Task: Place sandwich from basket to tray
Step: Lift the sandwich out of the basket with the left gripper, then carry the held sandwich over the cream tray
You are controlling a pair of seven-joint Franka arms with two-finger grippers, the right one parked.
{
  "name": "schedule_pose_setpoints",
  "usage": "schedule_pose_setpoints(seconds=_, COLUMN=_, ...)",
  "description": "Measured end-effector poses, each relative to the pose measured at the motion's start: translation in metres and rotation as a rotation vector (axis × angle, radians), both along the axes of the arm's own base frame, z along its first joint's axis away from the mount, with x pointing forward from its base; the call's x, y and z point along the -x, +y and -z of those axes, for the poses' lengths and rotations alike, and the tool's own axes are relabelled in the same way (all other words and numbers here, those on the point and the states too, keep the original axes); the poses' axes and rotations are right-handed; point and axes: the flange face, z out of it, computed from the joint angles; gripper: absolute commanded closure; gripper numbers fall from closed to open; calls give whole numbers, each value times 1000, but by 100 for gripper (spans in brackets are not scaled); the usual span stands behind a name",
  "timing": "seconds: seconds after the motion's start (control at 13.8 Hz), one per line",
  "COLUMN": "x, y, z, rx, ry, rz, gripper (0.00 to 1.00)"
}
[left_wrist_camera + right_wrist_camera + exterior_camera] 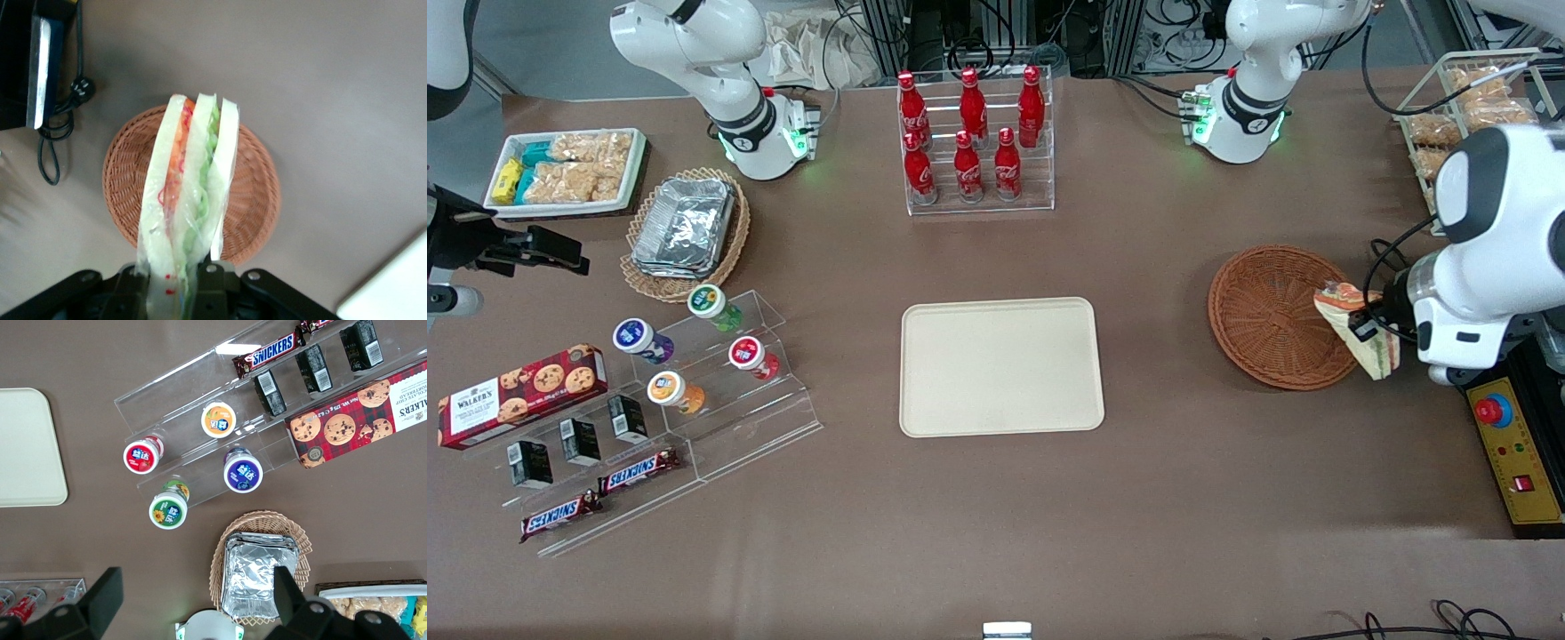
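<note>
A brown bench point(996, 516) carries everything, with racks and cables in the room past its edge. Taking the round reddish-brown basket point(1267, 311) as landmark: the cream tray point(1000, 366) lies flat well away from it toward the parked arm's end, and a clear rack of red bottles point(974, 142) stands farther from the front camera than the tray. The working arm reaches in from its end of the bench, its wrist bent toward the basket. Its gripper point(1362, 327) hangs above the basket's rim, closed on the wrapped sandwich point(190, 200), which is lifted clear of the weave, pinched at one end.
</note>
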Motion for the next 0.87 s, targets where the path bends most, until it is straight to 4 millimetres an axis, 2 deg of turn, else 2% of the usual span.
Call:
schedule_pose_setpoints(seconds=0.14, x=1, y=-50, z=-27, rx=37, ry=-35, rz=87, gripper=100)
schedule_pose_setpoints(seconds=0.22, x=6, y=-79, z=-33, rx=67, ry=-40, rz=131, gripper=100)
schedule_pose_setpoints(seconds=0.36, x=16, y=-131, z=-29, rx=117, ry=-31, rz=215, gripper=100)
schedule_pose_setpoints(seconds=0.43, x=19, y=-154, z=-21, rx=136, ry=-33, rz=258, gripper=100)
schedule_pose_setpoints(seconds=0.58, x=21, y=-197, z=11, rx=174, ry=-40, rz=326, gripper=100)
schedule_pose_setpoints(seconds=0.87, x=47, y=-273, z=98, rx=175, ry=-37, rz=431, gripper=100)
